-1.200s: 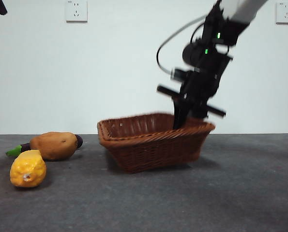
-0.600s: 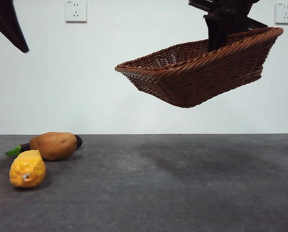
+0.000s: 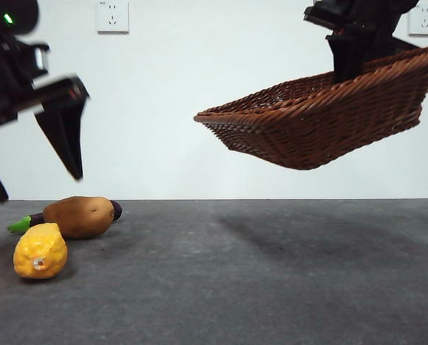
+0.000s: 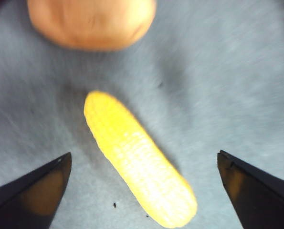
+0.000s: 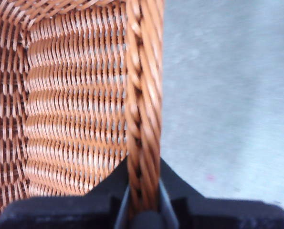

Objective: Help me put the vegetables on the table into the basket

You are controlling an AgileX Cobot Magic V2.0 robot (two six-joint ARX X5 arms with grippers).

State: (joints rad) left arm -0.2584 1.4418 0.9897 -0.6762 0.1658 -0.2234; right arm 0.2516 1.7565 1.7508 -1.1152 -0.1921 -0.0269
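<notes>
My right gripper (image 3: 345,66) is shut on the braided rim of the brown wicker basket (image 3: 321,126) and holds it tilted, high above the table (image 3: 271,280). The right wrist view shows the rim (image 5: 144,95) pinched between the jaws of that gripper (image 5: 144,202). My left gripper (image 3: 30,162) hangs open above the vegetables at the left. The tan potato (image 3: 80,216), the bumpy yellow lump (image 3: 41,250) and the eggplant (image 3: 21,225), mostly hidden behind the potato, lie on the table. In the left wrist view the yellow lump (image 4: 139,160) lies between the open jaws of the left gripper (image 4: 144,153), with the potato (image 4: 91,21) beyond it.
A white wall with two sockets (image 3: 113,16) stands behind the table. The basket's shadow (image 3: 293,237) falls on the table's middle right.
The right gripper lifted the basket off the table and shifted it a little right. The left gripper came down from the top left corner to just above the vegetables.
</notes>
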